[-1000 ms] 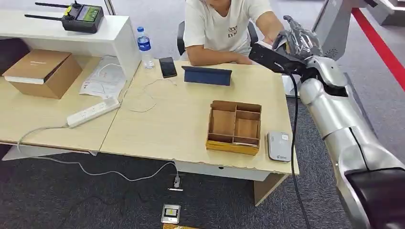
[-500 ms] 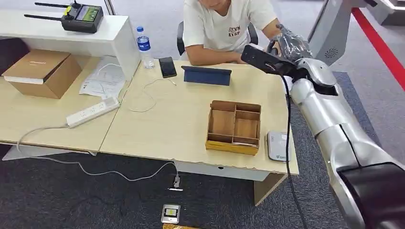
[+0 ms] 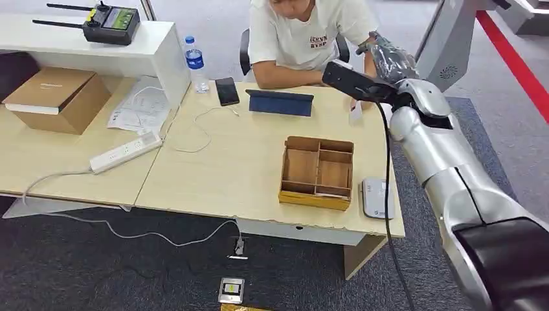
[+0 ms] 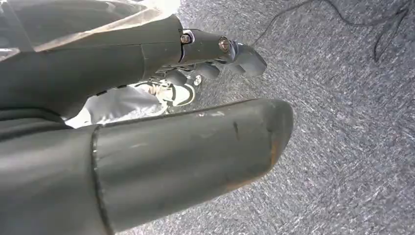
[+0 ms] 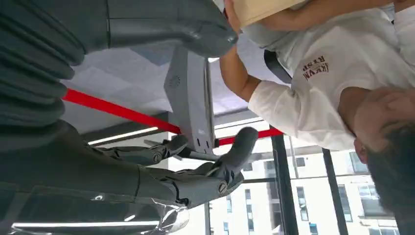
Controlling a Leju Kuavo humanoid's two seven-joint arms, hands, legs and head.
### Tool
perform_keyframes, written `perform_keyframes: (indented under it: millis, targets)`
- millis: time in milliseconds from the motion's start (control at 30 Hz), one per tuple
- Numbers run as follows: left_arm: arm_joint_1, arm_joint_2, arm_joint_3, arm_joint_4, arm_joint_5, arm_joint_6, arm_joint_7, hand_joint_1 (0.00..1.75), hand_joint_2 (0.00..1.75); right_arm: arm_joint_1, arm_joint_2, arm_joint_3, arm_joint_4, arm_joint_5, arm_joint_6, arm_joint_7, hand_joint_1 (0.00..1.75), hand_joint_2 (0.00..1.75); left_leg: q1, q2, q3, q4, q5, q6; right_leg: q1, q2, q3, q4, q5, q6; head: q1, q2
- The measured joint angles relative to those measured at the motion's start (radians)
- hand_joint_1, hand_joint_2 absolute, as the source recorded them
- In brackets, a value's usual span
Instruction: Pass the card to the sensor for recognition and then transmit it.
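My right hand [image 3: 390, 59] reaches past the table's far right corner toward the seated person [image 3: 304, 35]. Its fingers [image 5: 195, 181] are spread with nothing between them. A small white card [image 3: 355, 113] stands on edge just below my right wrist, beside the person's hand [image 3: 366, 102], which seems to hold it. The white card sensor [image 3: 377, 197] lies flat near the table's front right edge, well apart from the card. My left hand [image 4: 215, 54] hangs over grey carpet, thumb and fingers apart, holding nothing.
A wooden compartment tray [image 3: 317, 172] sits left of the sensor. A dark blue tablet case [image 3: 281, 102], a phone [image 3: 227, 91] and a water bottle [image 3: 195, 63] line the far edge. A power strip [image 3: 125, 152] and cardboard box [image 3: 57, 98] lie on the left table.
My right arm has swung left and closer to the person. The white card now shows under my wrist by the person's hand, where it was hidden before.
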Motion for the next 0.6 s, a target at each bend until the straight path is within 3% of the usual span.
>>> perform_keyframes:
  millis: [600]
  targets:
    - [0.0,0.0,0.0,0.0,0.01,-0.005,0.022,0.0,0.0,0.023,0.026,-0.003,0.015,-0.051,-0.082,-0.074,0.0,0.0,0.0,0.0,0.0,0.0,0.0,0.0,0.0,0.0,0.0,0.0,0.0,0.0,0.0,0.0]
